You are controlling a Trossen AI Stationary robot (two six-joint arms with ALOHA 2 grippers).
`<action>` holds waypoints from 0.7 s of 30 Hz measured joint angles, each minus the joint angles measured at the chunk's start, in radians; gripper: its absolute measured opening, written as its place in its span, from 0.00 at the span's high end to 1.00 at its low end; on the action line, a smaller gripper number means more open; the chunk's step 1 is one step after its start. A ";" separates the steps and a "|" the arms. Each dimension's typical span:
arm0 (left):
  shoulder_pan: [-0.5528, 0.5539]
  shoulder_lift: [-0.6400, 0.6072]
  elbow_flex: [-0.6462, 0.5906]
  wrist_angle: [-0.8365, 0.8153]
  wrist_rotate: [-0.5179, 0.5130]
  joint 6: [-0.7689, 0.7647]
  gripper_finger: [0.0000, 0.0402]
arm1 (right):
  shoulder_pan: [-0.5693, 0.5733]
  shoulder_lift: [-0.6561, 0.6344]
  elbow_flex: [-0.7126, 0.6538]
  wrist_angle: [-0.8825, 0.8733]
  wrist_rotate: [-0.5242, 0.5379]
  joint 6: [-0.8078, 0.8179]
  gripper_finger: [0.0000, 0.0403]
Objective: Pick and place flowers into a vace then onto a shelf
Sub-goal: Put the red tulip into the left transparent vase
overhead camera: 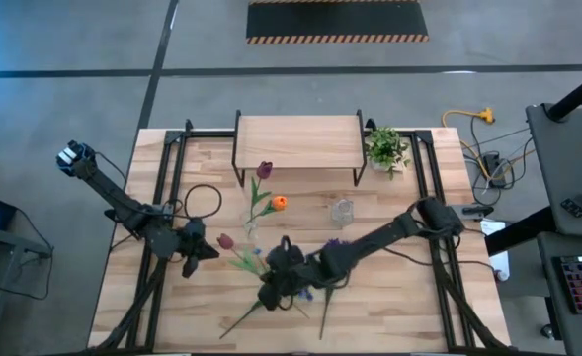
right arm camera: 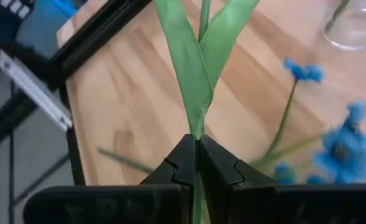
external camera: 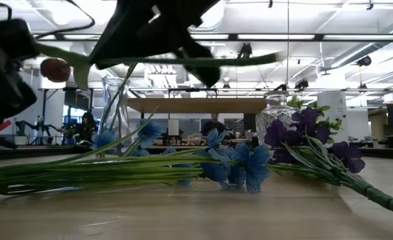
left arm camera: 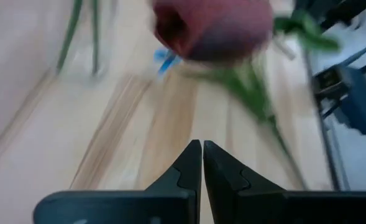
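Two dark fingers of the right pincer [right arm camera: 197,146] are clamped on the green stem of a dark red tulip [external camera: 55,69], just below where its long leaves fork, and the flower hangs level, clear of the table

We judge the step in hand to be carrying this stem to the tall glass vase [external camera: 116,100], which stands ahead of the pincer and already has stems in it. To do it well we would tip the stem upright, cut end down, lift it above the rim, and let go only once the end is well inside the glass. The grip sits far from the bloom, so the head may swing

Just beside the tulip's head the left pincer [left arm camera: 202,146] waits, shut on nothing

Under the right pincer lie a blue spray [external camera: 239,163] and a purple bunch [external camera: 303,133] on the pale wood table [overhead camera: 389,307]. Farther ahead stand a small cut-glass vase [overhead camera: 342,211], the shelf [overhead camera: 295,138] and a potted plant [overhead camera: 386,148]

Beyond the table we see grey concrete floor, a hazard-striped mat [overhead camera: 335,20] and a yellow cable [overhead camera: 473,116]
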 joint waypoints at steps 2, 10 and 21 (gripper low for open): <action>-0.012 -0.010 0.000 -0.051 0.003 -0.026 1.00 | -0.008 0.006 0.014 -0.006 -0.001 0.001 0.98; -0.024 -0.063 0.000 -0.077 0.008 -0.028 1.00 | -0.050 0.006 0.018 -0.009 -0.082 -0.007 0.92; -0.026 -0.137 0.000 -0.060 0.019 -0.051 1.00 | -0.113 0.005 0.018 0.041 -0.157 -0.094 0.74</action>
